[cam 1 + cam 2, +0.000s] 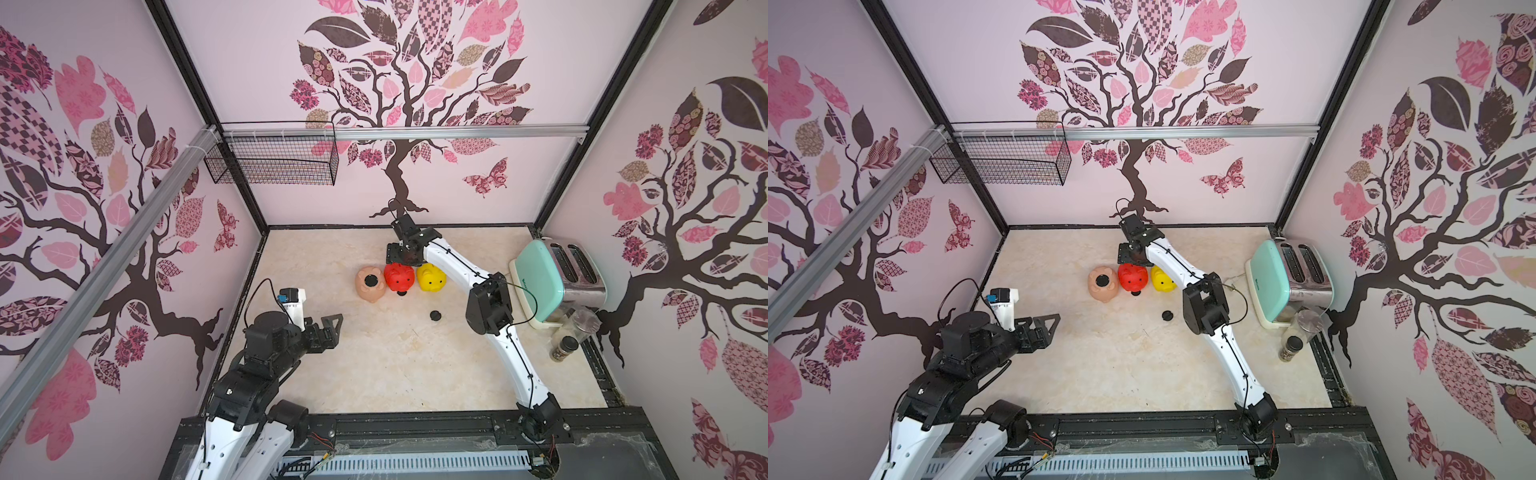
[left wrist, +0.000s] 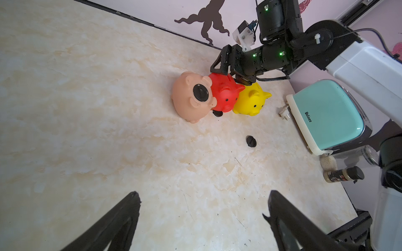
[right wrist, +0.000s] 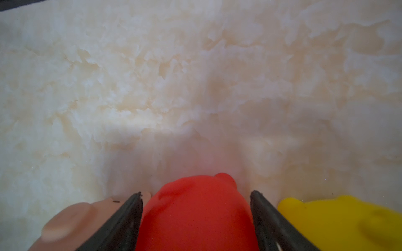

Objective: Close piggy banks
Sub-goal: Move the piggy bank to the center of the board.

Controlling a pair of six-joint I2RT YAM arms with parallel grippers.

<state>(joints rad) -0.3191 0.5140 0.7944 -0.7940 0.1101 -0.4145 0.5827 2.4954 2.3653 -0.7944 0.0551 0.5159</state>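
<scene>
The right gripper (image 3: 196, 193) looks clamped on the red piggy bank (image 1: 400, 277), wedged between the peach-pink piggy bank (image 1: 370, 284) and the yellow piggy bank (image 1: 431, 278) on the table (image 1: 374, 365), so lifting may topple these touching neighbours or let its smooth round sides slip, while the left gripper (image 2: 203, 193) hangs apart.

Left gripper (image 2: 203, 193) spread; right gripper (image 3: 195, 193) clamped, outstretched.

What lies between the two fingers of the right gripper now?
The red piggy bank fills the gap between the fingers, as the right wrist view shows; the peach pig and the yellow pig sit outside them.
</scene>
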